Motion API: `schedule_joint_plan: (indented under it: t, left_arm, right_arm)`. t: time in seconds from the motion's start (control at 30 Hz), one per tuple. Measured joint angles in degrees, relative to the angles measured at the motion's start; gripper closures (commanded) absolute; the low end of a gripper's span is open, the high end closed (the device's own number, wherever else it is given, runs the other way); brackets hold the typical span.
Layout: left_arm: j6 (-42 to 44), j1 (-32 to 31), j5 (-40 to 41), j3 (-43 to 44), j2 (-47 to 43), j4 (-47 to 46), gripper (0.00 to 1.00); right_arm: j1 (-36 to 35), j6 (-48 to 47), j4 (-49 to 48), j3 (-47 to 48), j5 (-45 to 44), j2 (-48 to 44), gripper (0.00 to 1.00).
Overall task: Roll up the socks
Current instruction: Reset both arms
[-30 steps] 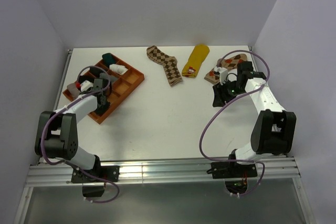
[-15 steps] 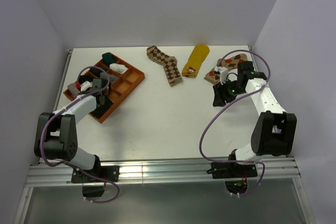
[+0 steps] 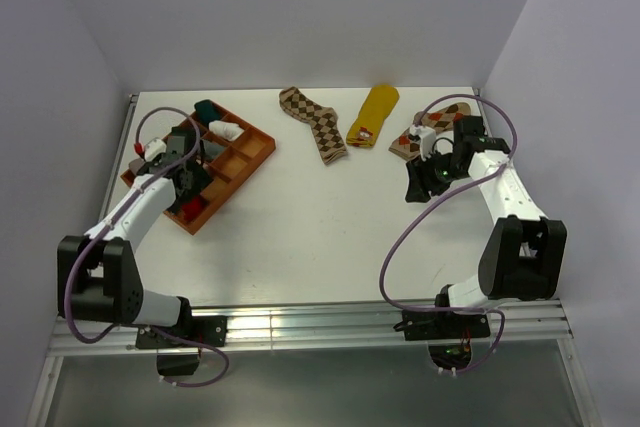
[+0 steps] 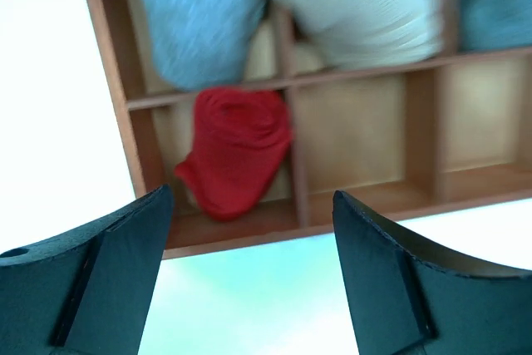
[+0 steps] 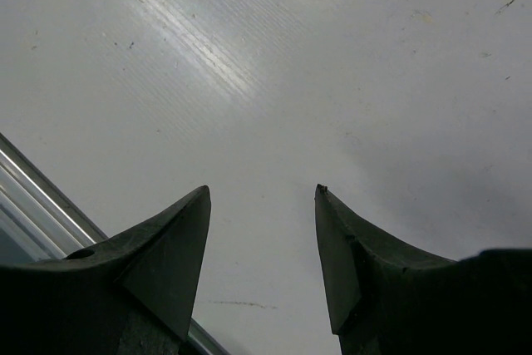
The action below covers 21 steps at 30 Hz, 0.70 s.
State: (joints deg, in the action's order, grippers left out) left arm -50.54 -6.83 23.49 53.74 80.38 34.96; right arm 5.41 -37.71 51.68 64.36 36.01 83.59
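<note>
My left gripper (image 3: 187, 184) hangs open above the near end of the orange tray (image 3: 256, 151); nothing is between its fingers. Just beyond its fingertips, in the left wrist view, a rolled red sock (image 4: 237, 149) lies in a tray compartment. The same red sock (image 3: 192, 210) shows in the top view. On the table lie a flat brown argyle sock (image 3: 318, 125), a mustard yellow sock (image 3: 375, 113) and a second argyle sock (image 3: 424, 128), partly hidden by the right arm. My right gripper (image 3: 418, 188) stands open and empty over bare table (image 5: 332, 56).
Other tray compartments hold rolled socks: a blue-grey one (image 4: 199, 14), a cream one (image 4: 357, 6), a dark green one (image 3: 207, 110) and a white one (image 3: 226, 131). The table's metal front rail (image 5: 33, 197) shows in the right wrist view.
My left gripper has opened wide and drawn up and back from the red sock, which stays in the tray compartment. The right gripper has barely moved.
</note>
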Motion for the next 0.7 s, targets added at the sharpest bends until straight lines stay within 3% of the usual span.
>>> schedule_joint_plan:
  t: [0.23,0.47,0.7]
  left_arm:
    - [4.5,-2.6,-0.9,5.3,-6.5,-0.7,0.18]
    - [10.7,-20.1,-4.5,11.8,-6.1,-6.3,0.17]
    - [15.0,-35.4,-9.2,18.1,3.8,-11.7,0.17]
  right_arm:
    - [0.0,1.9,-1.1,0.0,0.1,-3.1,0.38]
    - [0.0,3.8,-2.3,0.0,-0.1,-8.0,0.37]
    - [0.0,6.4,-3.1,0.0,-1.4,-12.9,0.36]
